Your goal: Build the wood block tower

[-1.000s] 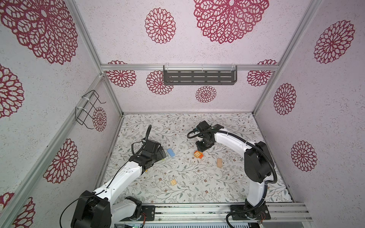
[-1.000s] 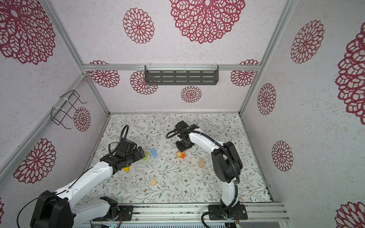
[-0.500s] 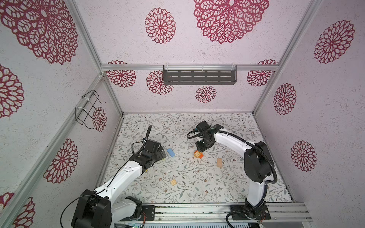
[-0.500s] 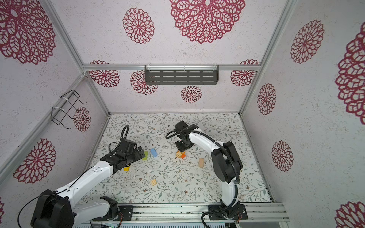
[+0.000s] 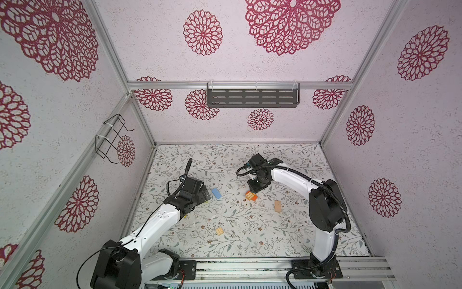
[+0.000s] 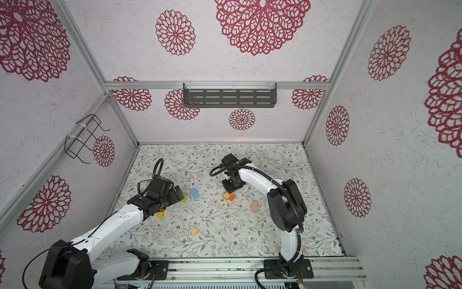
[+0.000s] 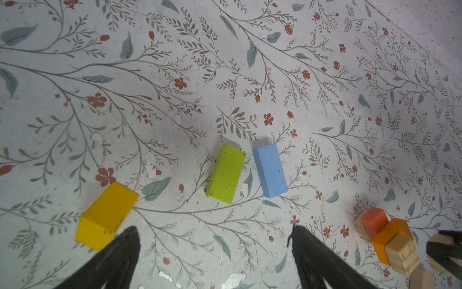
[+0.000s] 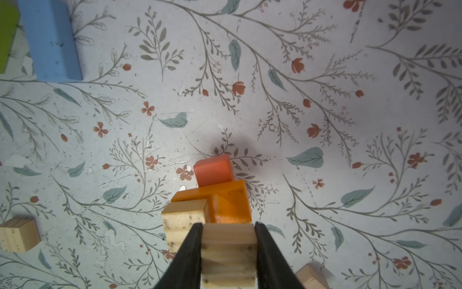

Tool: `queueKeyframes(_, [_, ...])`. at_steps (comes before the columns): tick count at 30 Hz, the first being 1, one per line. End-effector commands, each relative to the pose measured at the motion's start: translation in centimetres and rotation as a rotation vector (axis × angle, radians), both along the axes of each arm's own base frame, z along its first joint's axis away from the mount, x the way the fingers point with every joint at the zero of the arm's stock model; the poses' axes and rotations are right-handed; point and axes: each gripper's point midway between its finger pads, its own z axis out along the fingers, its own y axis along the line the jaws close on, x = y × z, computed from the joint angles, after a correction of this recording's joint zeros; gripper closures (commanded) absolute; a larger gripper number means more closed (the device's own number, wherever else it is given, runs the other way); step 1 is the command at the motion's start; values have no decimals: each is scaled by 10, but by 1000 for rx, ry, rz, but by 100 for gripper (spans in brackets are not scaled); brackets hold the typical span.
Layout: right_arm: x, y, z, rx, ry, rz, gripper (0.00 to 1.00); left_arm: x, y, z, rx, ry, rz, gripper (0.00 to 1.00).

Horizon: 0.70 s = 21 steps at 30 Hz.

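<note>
- Presently the right tool (image 8: 228, 226) is pinched on a tan block (image 8: 228, 252). Both jaws are pressed flat against two opposite side faces, and the end face is left showing between them.
- The left tool (image 7: 214, 230) is spread wide over the bench (image 7: 175, 75). Nothing is seen between its jaws.
- The wood block tower (image 5: 250, 196) is located near the middle of the bench, at the tip of the right tool in both top views.
- The tower is made up of a red-orange block (image 8: 214, 170), an orange block (image 8: 228, 202) and a plain tan piece (image 8: 183, 216), stacked with their edges offset.
- The held block is seen just to the right of the tan piece in the right wrist view. Contact with the tower cannot be told.
- A yellow block (image 7: 107, 215), a green block (image 7: 226, 174) and a blue block (image 7: 270, 170) are laid flat ahead of the left tool. Green and blue lie just beside each other, not touching.
- A loose tan block (image 5: 277, 206) and a grooved tan square (image 5: 219, 231) are lying well apart from the tower.
- Handling, judged: the blocks are taken to be light, rigid and not fragile. Painted faces are probably smoother than bare wood, so some slip under a shallow pinch is expected.
- Grip, judged: flat pieces are best taken across the short width at mid-length, so that they hang level.
- Risk, judged: the tower is loose and light, and a sideways nudge at release could shift it. A straight-down placement is advised.
</note>
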Motion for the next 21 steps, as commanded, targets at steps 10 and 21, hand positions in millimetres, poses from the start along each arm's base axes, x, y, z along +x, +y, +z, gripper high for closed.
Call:
queueKeyframes(10, [-1, 2, 2, -2, -13, 26, 63, 1, -2, -4, -2, 3, 11, 3])
queueKeyframes(21, [0, 4, 1, 0, -13, 28, 60, 2, -2, -4, -2, 3, 11, 3])
